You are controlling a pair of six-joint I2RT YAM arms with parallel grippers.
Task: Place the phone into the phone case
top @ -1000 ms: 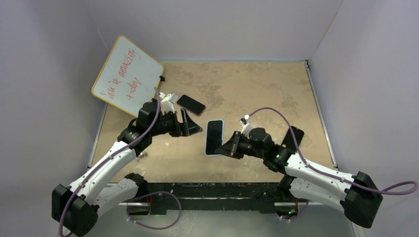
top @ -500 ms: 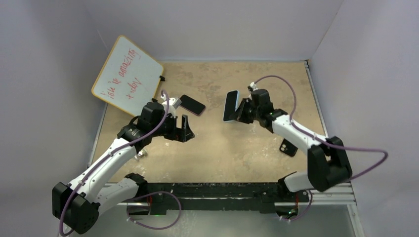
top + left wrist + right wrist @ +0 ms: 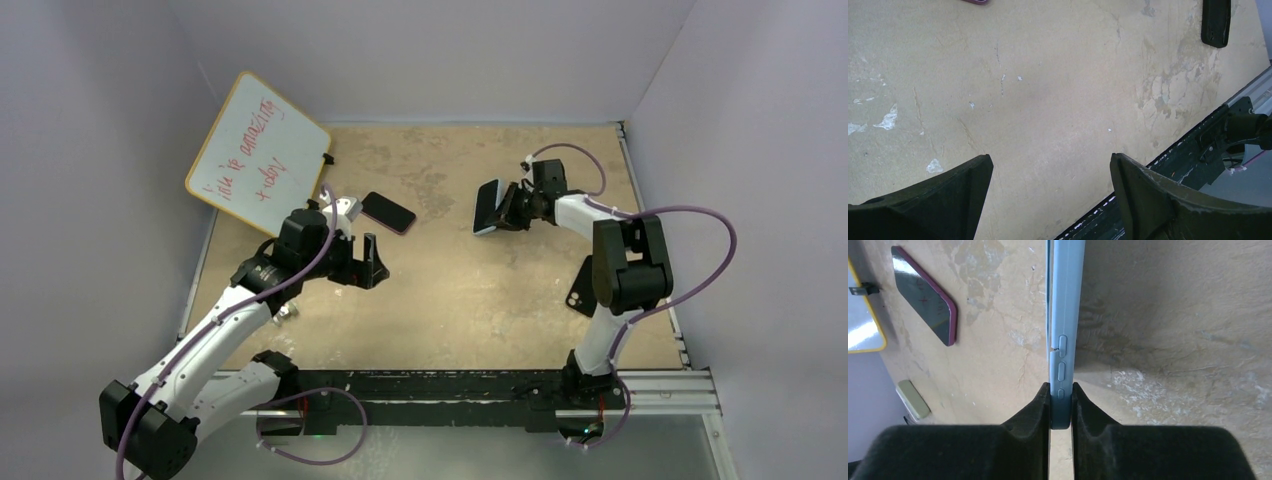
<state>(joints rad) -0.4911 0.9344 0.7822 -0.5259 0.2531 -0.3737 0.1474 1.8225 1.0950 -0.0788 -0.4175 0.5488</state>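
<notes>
My right gripper point(image 3: 512, 207) is shut on the lower edge of a light-blue phone case point(image 3: 487, 208) and holds it on edge above the far right of the table. In the right wrist view the case's blue side with its button bumps point(image 3: 1066, 315) runs up from between my fingertips point(image 3: 1061, 390). A dark glossy phone with a maroon rim point(image 3: 388, 211) lies flat at the far left, also seen in the right wrist view point(image 3: 925, 300). My left gripper point(image 3: 372, 262) is open and empty just in front of that phone, over bare table point(image 3: 1050, 165).
A black slab with camera holes point(image 3: 580, 295) lies at the table's right, also in the left wrist view point(image 3: 1216, 22). A whiteboard point(image 3: 258, 152) leans at the far left. A small beige block point(image 3: 913, 399) lies near it. A black rail point(image 3: 450, 385) runs along the near edge.
My right gripper has carried the blue case from the table's middle down and away to the far right. My left gripper has drawn back slightly to the left, still open.
</notes>
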